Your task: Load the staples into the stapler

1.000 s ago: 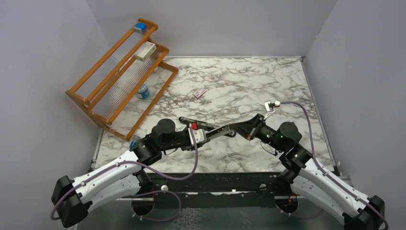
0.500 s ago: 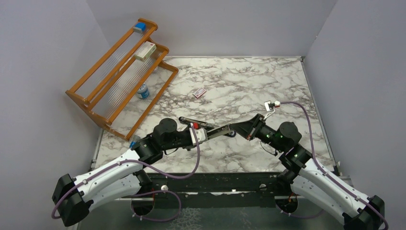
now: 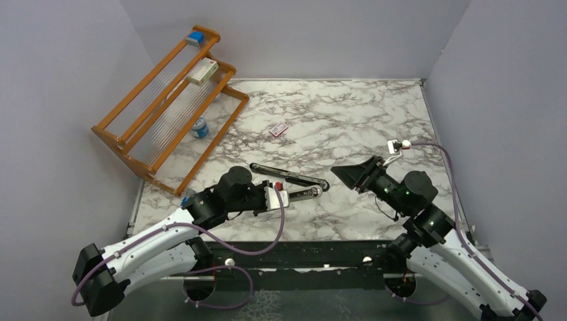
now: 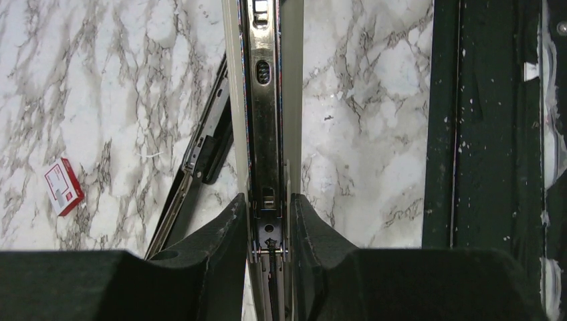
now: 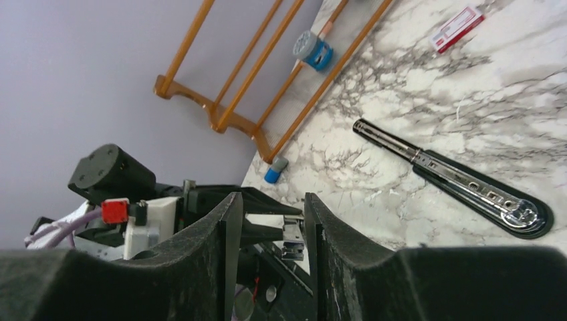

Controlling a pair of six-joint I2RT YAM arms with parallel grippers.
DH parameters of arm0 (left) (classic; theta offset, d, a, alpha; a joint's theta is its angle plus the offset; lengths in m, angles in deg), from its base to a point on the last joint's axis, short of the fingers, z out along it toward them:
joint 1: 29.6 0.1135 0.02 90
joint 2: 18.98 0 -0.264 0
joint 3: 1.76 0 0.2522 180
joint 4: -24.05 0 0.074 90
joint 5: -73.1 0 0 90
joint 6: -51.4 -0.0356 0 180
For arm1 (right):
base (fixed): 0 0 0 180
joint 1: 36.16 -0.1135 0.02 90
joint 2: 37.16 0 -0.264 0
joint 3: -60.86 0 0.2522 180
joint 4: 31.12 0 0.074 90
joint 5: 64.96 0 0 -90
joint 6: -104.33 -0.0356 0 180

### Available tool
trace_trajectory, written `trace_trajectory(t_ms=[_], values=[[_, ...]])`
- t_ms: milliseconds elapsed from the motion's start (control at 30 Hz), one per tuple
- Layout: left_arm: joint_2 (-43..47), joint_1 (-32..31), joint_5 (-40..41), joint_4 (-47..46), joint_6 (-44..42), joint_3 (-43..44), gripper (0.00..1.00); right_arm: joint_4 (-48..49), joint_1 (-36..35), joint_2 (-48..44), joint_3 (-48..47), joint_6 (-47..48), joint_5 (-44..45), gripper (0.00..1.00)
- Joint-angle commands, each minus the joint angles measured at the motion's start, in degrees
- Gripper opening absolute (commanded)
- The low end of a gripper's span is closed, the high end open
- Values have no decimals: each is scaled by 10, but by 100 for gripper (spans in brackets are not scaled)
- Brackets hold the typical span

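White marble table (image 3: pixel 374 127), veined in grey and black. The stapler (image 3: pixel 294 178) has a black base and a shiny silver rail. Beyond the stapler, a small red-and-white packet (image 3: pixel 279 129). Left of the stapler, an orange wooden rack (image 3: pixel 170 100) holds a blue block (image 3: pixel 194 37) and a white-and-red box (image 3: pixel 202 72). Near the stapler, the left arm (image 3: pixel 154 244) and right arm (image 3: pixel 461 257) are white and black with purple cables. The walls (image 3: pixel 301 33) are pale lilac-grey.
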Motion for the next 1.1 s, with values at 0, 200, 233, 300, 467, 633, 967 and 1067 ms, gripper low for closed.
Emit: trace_trajectory(t_ms=[0, 200, 233, 300, 467, 633, 967, 1067], values=[[22, 3, -3, 16, -44, 34, 0, -97, -1, -40, -34, 29, 94, 42], [-21, 3, -2, 67, -121, 54, 0, -118, 0, -55, -40, 48, 105, 42], [-36, 4, -2, 83, -142, 61, 0, -120, 0, -52, -41, 49, 101, 42], [-75, 6, -18, 119, -185, 81, 0, -122, 0, -50, -43, 49, 94, 42], [-184, 15, -75, 161, -232, 134, 0, -127, 0, -53, -49, 55, 88, 42], [-260, 21, -66, 168, -272, 164, 0, -159, -1, -66, -61, 66, 99, 42], [-387, 37, -45, 214, -336, 247, 0, -235, -1, -103, -66, 63, 124, 42], [-422, 37, -33, 228, -349, 266, 0, -249, -1, -111, -64, 60, 119, 42]])
